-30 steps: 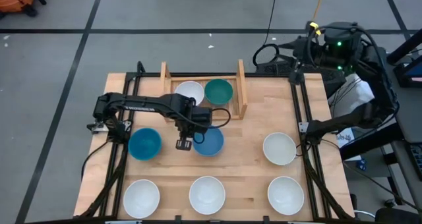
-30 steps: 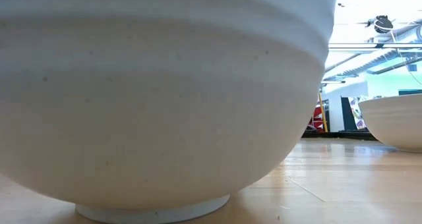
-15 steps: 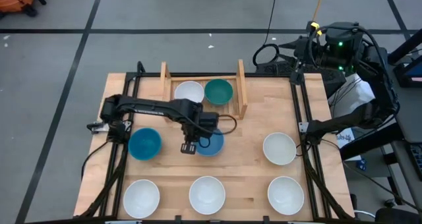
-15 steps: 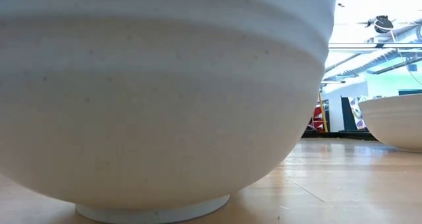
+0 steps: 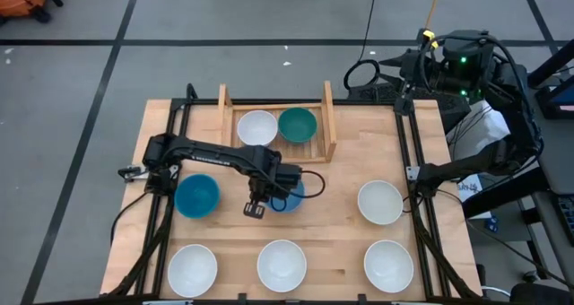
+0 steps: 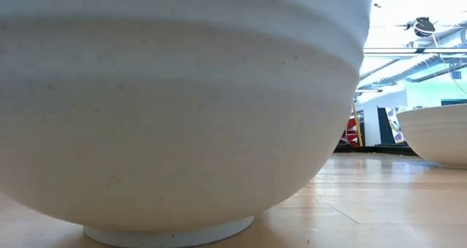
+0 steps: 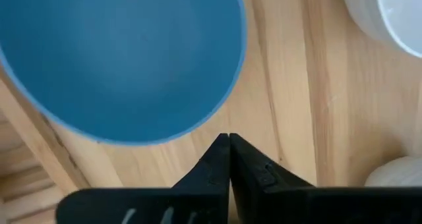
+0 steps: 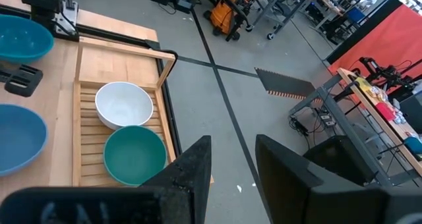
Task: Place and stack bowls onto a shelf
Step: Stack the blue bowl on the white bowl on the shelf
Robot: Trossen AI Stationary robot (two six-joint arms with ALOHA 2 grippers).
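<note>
1. The left gripper (image 5: 254, 208) sits at the centre of the high view, fingers pressed together on nothing, just beside a blue bowl (image 5: 289, 196).
2. A second blue bowl (image 5: 196, 196) lies to its left.
3. The shelf (image 5: 327, 117), upper centre, holds a white bowl (image 5: 257, 127) and a green bowl (image 5: 297, 124) side by side.
4. Four other white bowls are on the table, possibly more unseen.
5. The right gripper (image 8: 232, 159), at the far right, has fingers apart.
</note>
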